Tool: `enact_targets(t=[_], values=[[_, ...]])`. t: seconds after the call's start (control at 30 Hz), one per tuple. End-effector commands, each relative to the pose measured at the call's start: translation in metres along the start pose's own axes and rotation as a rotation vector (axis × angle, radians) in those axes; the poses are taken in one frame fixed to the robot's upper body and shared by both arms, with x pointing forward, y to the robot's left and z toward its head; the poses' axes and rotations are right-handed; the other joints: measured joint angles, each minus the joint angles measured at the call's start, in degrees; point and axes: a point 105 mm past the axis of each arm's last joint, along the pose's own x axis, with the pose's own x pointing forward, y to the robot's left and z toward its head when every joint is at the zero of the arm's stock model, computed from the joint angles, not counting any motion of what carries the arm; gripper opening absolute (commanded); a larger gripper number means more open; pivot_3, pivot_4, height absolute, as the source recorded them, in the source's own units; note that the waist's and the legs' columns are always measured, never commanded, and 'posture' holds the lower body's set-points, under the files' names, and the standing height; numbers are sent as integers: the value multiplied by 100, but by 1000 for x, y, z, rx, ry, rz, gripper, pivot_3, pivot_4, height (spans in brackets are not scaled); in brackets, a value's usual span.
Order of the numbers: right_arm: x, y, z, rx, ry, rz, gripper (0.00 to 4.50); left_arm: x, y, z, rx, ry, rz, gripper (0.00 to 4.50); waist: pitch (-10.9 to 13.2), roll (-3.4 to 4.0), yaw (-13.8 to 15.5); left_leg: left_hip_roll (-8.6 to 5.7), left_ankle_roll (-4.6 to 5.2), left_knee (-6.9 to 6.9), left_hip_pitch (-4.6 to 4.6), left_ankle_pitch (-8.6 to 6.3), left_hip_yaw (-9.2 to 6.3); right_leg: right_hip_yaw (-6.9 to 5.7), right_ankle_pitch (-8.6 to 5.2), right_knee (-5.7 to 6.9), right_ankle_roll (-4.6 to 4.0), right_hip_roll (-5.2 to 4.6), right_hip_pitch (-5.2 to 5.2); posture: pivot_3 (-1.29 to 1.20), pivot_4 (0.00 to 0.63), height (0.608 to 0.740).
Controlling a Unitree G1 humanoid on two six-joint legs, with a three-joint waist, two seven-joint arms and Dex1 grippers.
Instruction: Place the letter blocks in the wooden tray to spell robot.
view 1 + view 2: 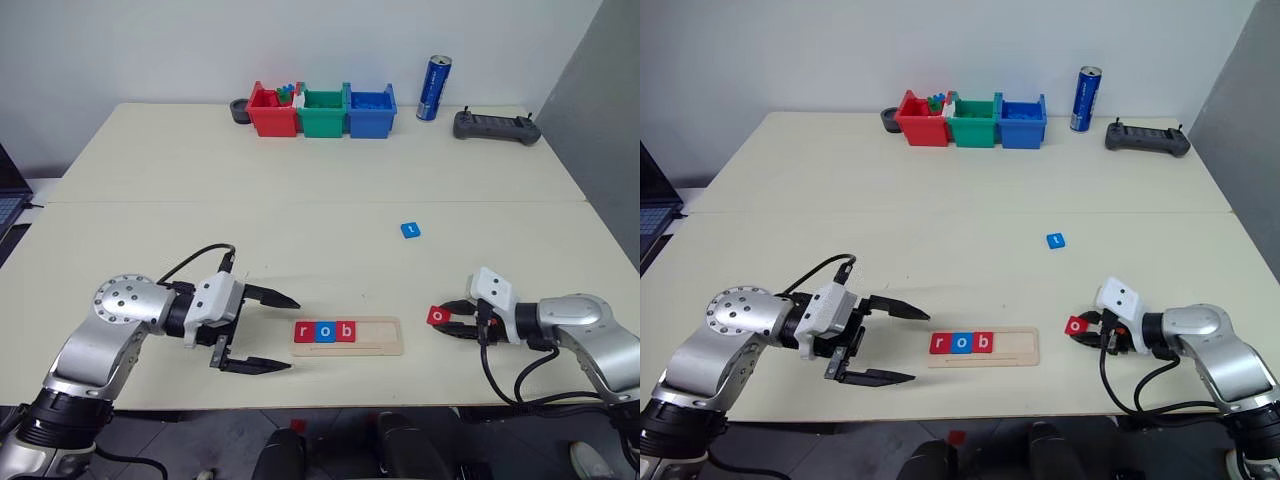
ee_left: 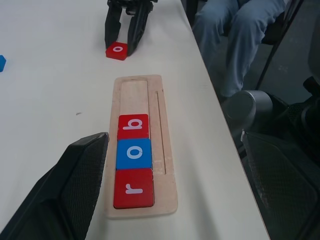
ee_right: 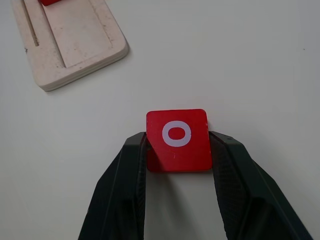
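Right pincer [image 3: 177, 150] clamped on red square "o" tile [image 3: 177, 139], lower right, for pale wooden tray's [image 1: 385, 335] fourth slot; left pincer [image 1: 272, 331] spread, idle beside tray.

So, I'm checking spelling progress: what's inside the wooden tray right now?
The wooden tray holds three tiles touching in a row: red r, blue o, red b. The remaining groove is bare. The wood beneath those tiles is covered.
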Motion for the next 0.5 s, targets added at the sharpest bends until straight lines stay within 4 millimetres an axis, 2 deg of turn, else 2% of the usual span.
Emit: enact_targets(t=[0.03,0.27,0.5], values=[[0,7,22,-85,-34,23,1451,-5,5,12,42,-19,26,4500,0,0,0,0,0,0,0,0,0,0,0,0,0,0,0,0,150,740],[6,32,55,-175,-67,117,1451,-12,2,-4,8,-6,41,4500,0,0,0,0,0,0,-1,0,0,0,0,0,0,0,-1,0,150,740],[25,50,69,-221,-68,174,1451,-15,-2,-15,7,10,19,4500,0,0,7,0,-1,1,-4,0,-3,-3,0,-2,0,-1,-1,0,150,740]])
